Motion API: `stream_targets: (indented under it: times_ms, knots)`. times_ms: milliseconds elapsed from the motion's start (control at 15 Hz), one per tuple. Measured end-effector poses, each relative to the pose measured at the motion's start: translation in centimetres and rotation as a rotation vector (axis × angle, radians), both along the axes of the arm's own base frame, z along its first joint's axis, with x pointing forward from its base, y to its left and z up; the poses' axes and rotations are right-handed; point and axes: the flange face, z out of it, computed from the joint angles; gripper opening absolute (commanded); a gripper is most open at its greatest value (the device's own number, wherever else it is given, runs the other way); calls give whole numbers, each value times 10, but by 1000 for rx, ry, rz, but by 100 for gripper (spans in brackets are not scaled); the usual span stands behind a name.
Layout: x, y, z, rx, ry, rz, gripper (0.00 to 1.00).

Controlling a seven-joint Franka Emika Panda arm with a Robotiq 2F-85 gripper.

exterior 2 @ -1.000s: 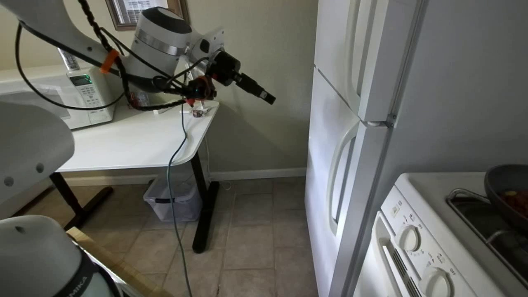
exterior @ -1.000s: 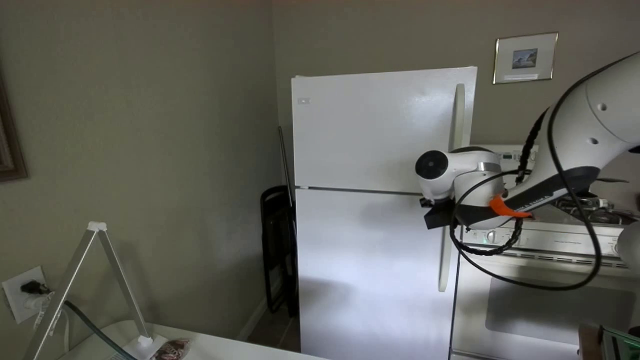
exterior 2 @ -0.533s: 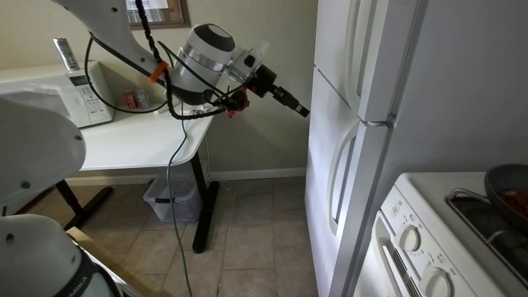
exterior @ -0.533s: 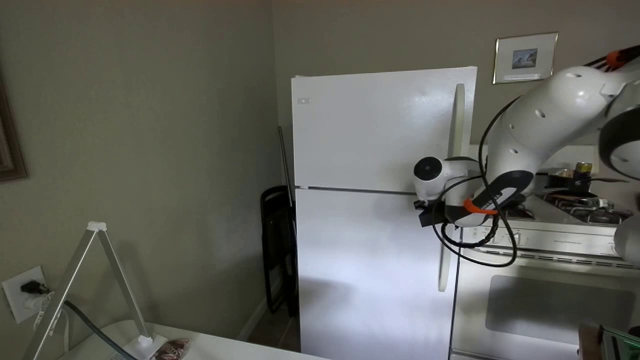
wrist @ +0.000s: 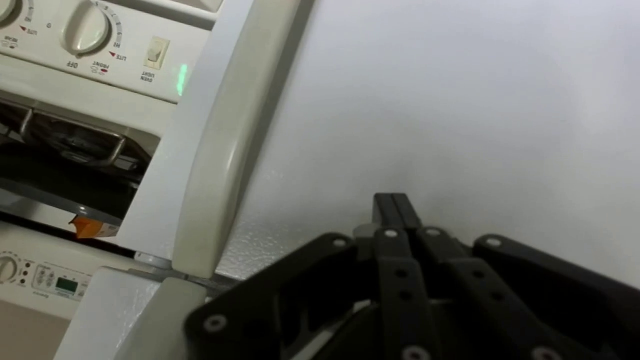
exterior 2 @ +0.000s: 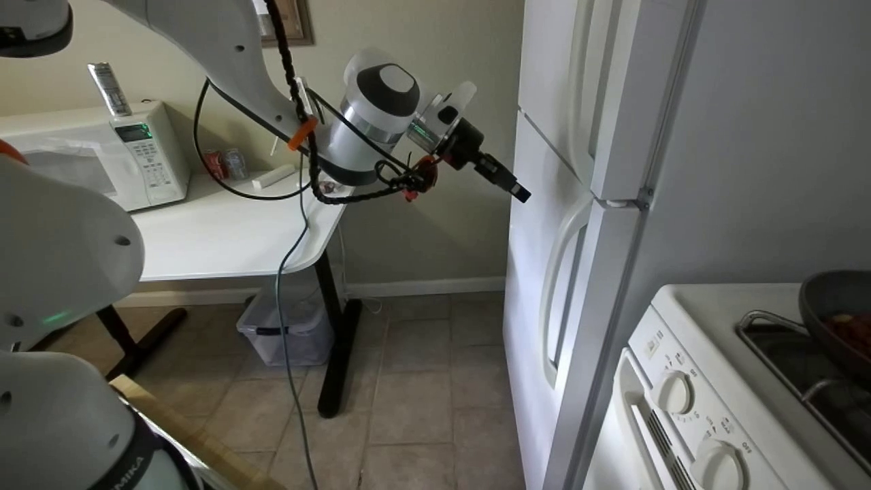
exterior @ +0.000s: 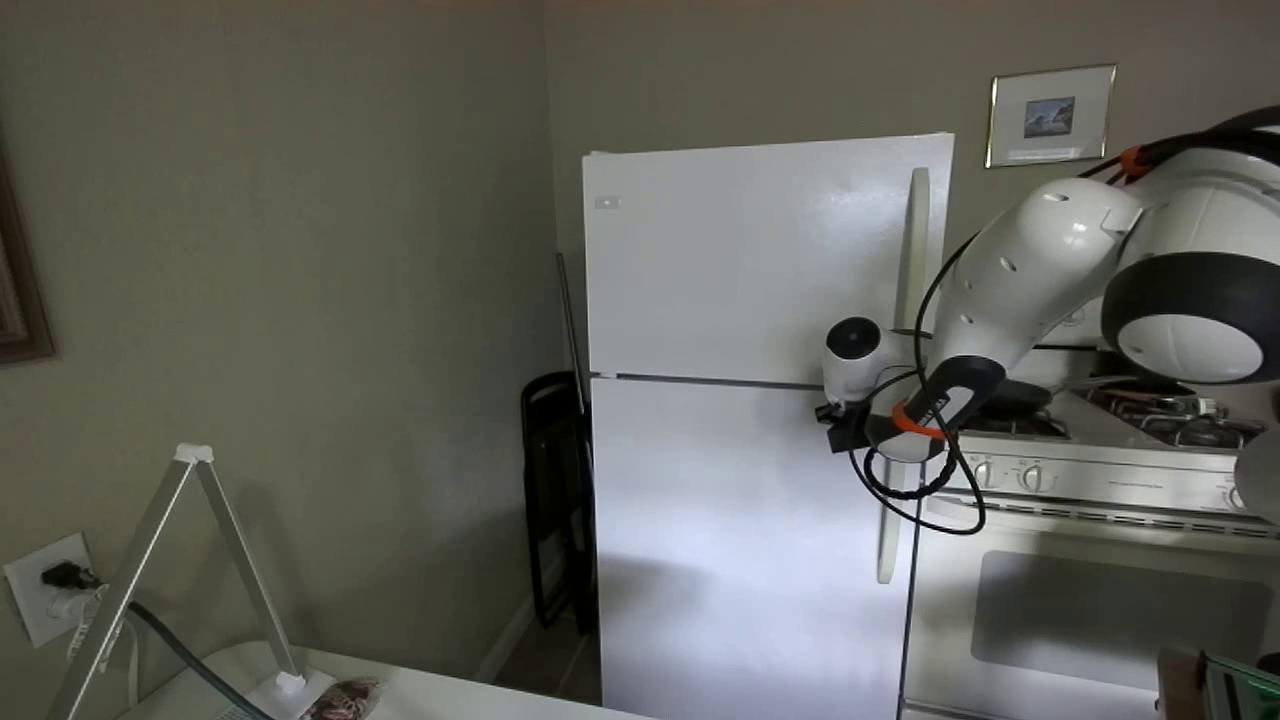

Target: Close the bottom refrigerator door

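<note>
The bottom refrigerator door is the white lower panel. In both exterior views its face looks in line with the upper door, and no wide gap shows at its handle side. Its long white handle also shows in the wrist view. My gripper is shut and empty, its fingertips together in front of the door's plain face, beside the handle. In an exterior view the gripper overlaps the door's upper part. I cannot tell whether it touches. In the facing exterior view the fingers are hidden behind the wrist.
The upper freezer door is above. A stove with knobs and a pan stands beside the fridge. A white table with a microwave is across the floor. A cable loop hangs from my arm.
My arm has moved toward the fridge and slightly down, bringing the shut gripper from well off the door to its face. The door shows no visible movement.
</note>
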Motion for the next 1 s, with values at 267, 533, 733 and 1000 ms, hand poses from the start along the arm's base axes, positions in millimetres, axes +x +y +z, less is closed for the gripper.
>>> stream_targets:
  times_ms: [267,533,733,1000]
  knots:
    - [0,2,0,1,-2,1,0]
    - [3,-3,5,28,-44,7,0]
    - [8,-15,3,43,-77,21,0]
    - [15,-35,-5,58,-86,32,0]
